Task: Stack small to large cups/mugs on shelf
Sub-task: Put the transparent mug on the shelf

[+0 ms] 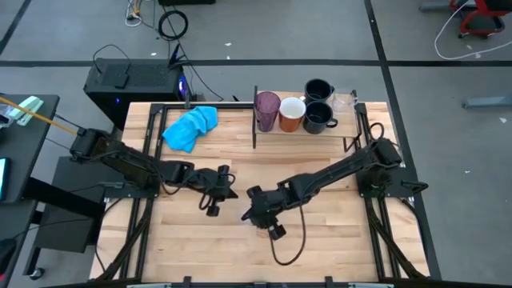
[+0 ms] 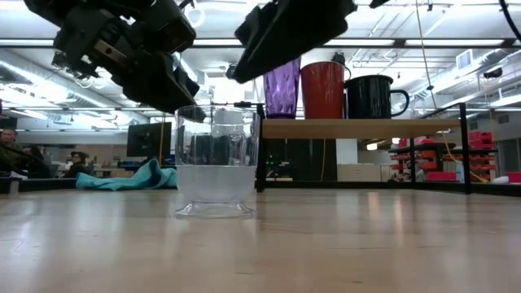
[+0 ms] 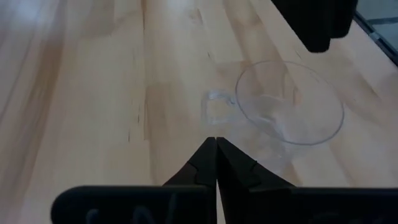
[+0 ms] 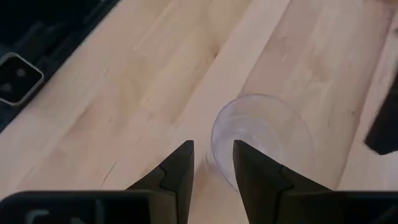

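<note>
A clear glass [image 2: 215,163] is seen upright on the tabletop [image 2: 342,244], flanked by the closed left pincer [image 3: 216,144] and the part-open, empty right pincer [image 4: 213,149].

In the high view the clear glass on the shelf [image 1: 320,133] is faint but can be made out.

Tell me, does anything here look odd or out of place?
One clear glass stands alone and upright in the middle of the table, below both claws, while the other cups sit up on the shelf. A blue cloth lies crumpled beside the shelf. Nothing looks spilled or broken.
</note>
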